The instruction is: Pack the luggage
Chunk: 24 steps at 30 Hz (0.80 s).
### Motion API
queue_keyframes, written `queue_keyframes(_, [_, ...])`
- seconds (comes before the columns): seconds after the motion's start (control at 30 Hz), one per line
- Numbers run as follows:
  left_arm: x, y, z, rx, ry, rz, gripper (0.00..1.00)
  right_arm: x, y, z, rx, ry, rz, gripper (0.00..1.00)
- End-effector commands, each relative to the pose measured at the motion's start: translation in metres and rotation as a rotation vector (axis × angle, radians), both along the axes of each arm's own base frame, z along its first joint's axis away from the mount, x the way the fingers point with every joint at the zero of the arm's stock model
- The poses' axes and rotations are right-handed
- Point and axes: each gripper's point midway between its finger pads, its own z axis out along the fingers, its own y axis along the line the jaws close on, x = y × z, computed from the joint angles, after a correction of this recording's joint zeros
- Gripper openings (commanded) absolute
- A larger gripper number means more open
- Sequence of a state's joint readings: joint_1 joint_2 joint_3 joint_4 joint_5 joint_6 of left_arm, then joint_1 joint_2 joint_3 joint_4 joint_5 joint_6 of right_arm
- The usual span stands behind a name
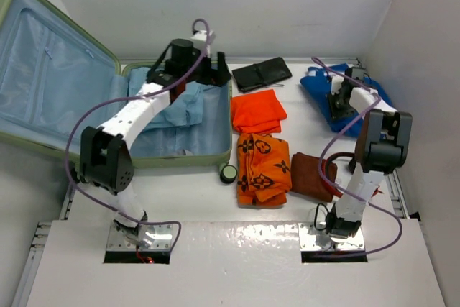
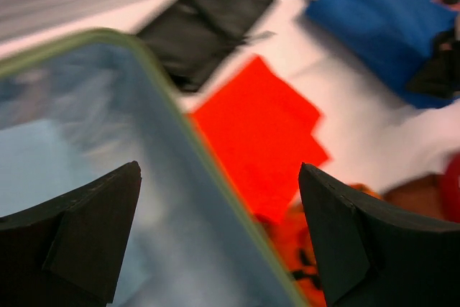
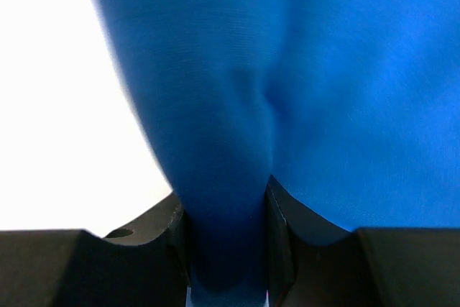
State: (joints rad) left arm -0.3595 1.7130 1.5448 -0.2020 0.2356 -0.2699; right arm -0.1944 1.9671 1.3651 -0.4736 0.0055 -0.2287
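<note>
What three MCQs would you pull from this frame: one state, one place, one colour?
1. The luggage is:
A) open, lid laid back
B) shut flat
C) zipped and upright

2. The black pouch lies:
A) inside the luggage
B) on the table, beyond the plain orange cloth
C) on the luggage lid

3. The fabric pinched by the right gripper is:
A) orange
B) blue
C) brown

Answers:
1 A: the top view shows the lid back and the light-blue lining exposed.
2 B: the pouch sits on bare table at the far side, just past the orange cloth.
3 B: the right wrist view shows the blue cloth bag bunched between its fingers.
</note>
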Motion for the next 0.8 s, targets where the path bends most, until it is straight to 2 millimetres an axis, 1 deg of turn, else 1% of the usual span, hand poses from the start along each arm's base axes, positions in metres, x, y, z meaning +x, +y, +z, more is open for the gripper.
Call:
queue_keyframes(0.0, [-0.007, -0.062, -0.008, -0.134, 0.079, -0.137, 0.93, -0.04, 0.073, 0.007, 0.195, 0.085, 0.101, 0.0])
queue_keyframes(0.03, [-0.009, -0.073, -0.014, -0.183, 0.135, -0.142, 0.94, -0.045, 0.095, 0.007, 0.222, 0.117, 0.141, 0.1])
queue_keyframes(0.07, [-0.014, -0.092, -0.012, -0.217, 0.164, -0.192, 0.94, -0.045, 0.114, 0.009, 0.308, 0.126, 0.139, 0.17])
queue_keyframes(0.1, [-0.014, -0.101, -0.018, -0.241, 0.202, -0.2, 0.95, -0.043, 0.118, 0.013, 0.313, 0.125, 0.137, 0.27])
queue_keyframes(0.13, [-0.013, -0.117, -0.039, -0.282, 0.289, -0.199, 0.95, -0.036, 0.135, 0.02, 0.334, 0.119, 0.163, 0.43])
queue_keyframes(0.17, [-0.01, -0.126, -0.034, -0.318, 0.304, -0.229, 0.97, -0.033, 0.142, 0.025, 0.364, 0.113, 0.165, 0.48])
queue_keyframes(0.2, [-0.012, -0.136, -0.041, -0.332, 0.335, -0.239, 1.0, -0.03, 0.144, 0.029, 0.373, 0.105, 0.169, 0.53])
queue_keyframes(0.23, [-0.01, -0.144, -0.043, -0.347, 0.341, -0.244, 1.0, -0.019, 0.146, 0.042, 0.389, 0.075, 0.173, 0.54])
queue_keyframes(0.27, [-0.008, -0.158, -0.049, -0.369, 0.353, -0.251, 1.0, -0.016, 0.145, 0.046, 0.4, 0.063, 0.173, 0.54])
queue_keyframes(0.33, [-0.007, -0.173, -0.055, -0.375, 0.355, -0.27, 1.0, -0.013, 0.132, 0.053, 0.414, 0.057, 0.149, 0.54])
queue_keyframes(0.37, [-0.011, -0.185, -0.056, -0.373, 0.357, -0.291, 1.0, -0.01, 0.127, 0.057, 0.405, 0.051, 0.162, 0.54])
queue_keyframes(0.4, [-0.006, -0.196, -0.061, -0.374, 0.353, -0.303, 1.0, -0.015, 0.123, 0.06, 0.407, 0.079, 0.159, 0.54])
queue_keyframes(0.43, [-0.008, -0.203, -0.068, -0.362, 0.377, -0.308, 1.0, -0.018, 0.109, 0.063, 0.408, 0.082, 0.134, 0.54])
queue_keyframes(0.47, [-0.004, -0.211, -0.059, -0.369, 0.354, -0.314, 1.0, -0.022, 0.099, 0.064, 0.416, 0.082, 0.102, 0.55])
queue_keyframes(0.5, [-0.005, -0.222, -0.078, -0.363, 0.388, -0.319, 1.0, -0.025, 0.093, 0.071, 0.42, 0.065, 0.083, 0.57])
queue_keyframes(0.53, [-0.002, -0.224, -0.081, -0.363, 0.388, -0.319, 1.0, -0.028, 0.082, 0.079, 0.425, 0.04, 0.031, 0.58])
queue_keyframes(0.57, [-0.003, -0.234, -0.078, -0.381, 0.386, -0.32, 1.0, -0.031, 0.075, 0.088, 0.422, 0.017, 0.001, 0.65])
queue_keyframes(0.6, [-0.006, -0.241, -0.081, -0.379, 0.389, -0.332, 1.0, -0.033, 0.063, 0.091, 0.419, 0.002, -0.037, 0.7])
queue_keyframes(0.63, [-0.003, -0.244, -0.093, -0.381, 0.403, -0.326, 1.0, -0.037, 0.054, 0.104, 0.435, -0.026, -0.094, 0.74])
queue_keyframes(0.67, [-0.005, -0.252, -0.092, -0.396, 0.406, -0.334, 1.0, -0.044, 0.049, 0.104, 0.437, -0.016, -0.119, 0.81])
queue_keyframes(0.7, [-0.008, -0.259, -0.097, -0.397, 0.42, -0.339, 1.0, -0.049, 0.035, 0.105, 0.452, -0.019, -0.196, 0.82])
queue_keyframes(0.73, [-0.007, -0.26, -0.103, -0.4, 0.432, -0.334, 1.0, -0.055, 0.025, 0.099, 0.426, -0.002, -0.276, 0.82])
queue_keyframes(0.77, [-0.009, -0.266, -0.12, -0.393, 0.46, -0.332, 1.0, -0.062, 0.021, 0.093, 0.418, 0.018, -0.31, 0.82])
